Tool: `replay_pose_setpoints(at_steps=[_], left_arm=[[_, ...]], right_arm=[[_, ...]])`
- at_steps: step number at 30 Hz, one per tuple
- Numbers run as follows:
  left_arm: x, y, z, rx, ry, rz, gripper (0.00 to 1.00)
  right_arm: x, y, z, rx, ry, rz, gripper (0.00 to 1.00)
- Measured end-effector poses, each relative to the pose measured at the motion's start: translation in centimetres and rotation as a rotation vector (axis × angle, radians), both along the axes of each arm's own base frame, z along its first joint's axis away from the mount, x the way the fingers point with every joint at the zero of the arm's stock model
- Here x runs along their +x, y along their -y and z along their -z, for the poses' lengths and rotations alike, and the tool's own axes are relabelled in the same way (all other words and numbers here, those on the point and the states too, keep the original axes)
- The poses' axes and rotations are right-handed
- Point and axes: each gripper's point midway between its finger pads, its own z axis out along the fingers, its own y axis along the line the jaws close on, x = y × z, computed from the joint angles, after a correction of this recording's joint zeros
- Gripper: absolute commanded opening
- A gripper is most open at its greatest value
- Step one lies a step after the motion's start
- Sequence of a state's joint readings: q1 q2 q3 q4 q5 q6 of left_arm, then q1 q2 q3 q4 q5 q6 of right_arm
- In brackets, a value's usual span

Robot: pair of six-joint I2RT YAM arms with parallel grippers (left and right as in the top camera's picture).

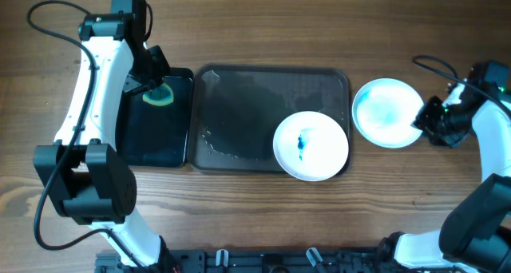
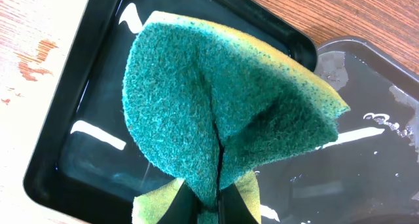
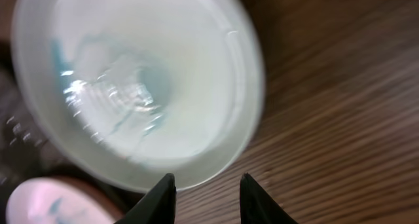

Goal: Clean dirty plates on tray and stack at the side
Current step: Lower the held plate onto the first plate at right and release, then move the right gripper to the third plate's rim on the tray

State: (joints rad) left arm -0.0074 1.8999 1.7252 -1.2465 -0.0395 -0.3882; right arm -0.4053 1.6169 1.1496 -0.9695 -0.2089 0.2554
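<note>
One white plate [image 1: 311,145] with a blue streak lies on the right end of the dark grey tray [image 1: 239,105]. A second white plate [image 1: 387,112], wet with faint blue smears, lies on the wood right of the tray; it takes up the upper left of the right wrist view [image 3: 137,80]. No third plate shows. My right gripper [image 1: 425,117] is open and empty at that plate's right rim [image 3: 206,185]. My left gripper [image 1: 153,88] is shut on a green and yellow sponge [image 2: 222,112], folded between its fingers over the small black tray [image 1: 152,141].
The small glossy black tray [image 2: 78,152] sits against the grey tray's left edge, wet inside. The grey tray's left half carries water streaks [image 1: 211,137]. Bare wood lies along the front and the far right of the table.
</note>
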Motion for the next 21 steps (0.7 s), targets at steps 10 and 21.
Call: replay_pose_setpoints(at_steps=[10, 21], left_arm=[[0.0, 0.0, 0.0, 0.000, 0.000, 0.000, 0.04], [0.0, 0.0, 0.0, 0.000, -0.002, 0.000, 0.04]], right_arm=[[-0.4, -14.5, -2.3, 0.099, -0.031, -0.510, 0.45], [-5.4, -15.1, 4.6, 0.044, -0.186, -0.516, 0.40]])
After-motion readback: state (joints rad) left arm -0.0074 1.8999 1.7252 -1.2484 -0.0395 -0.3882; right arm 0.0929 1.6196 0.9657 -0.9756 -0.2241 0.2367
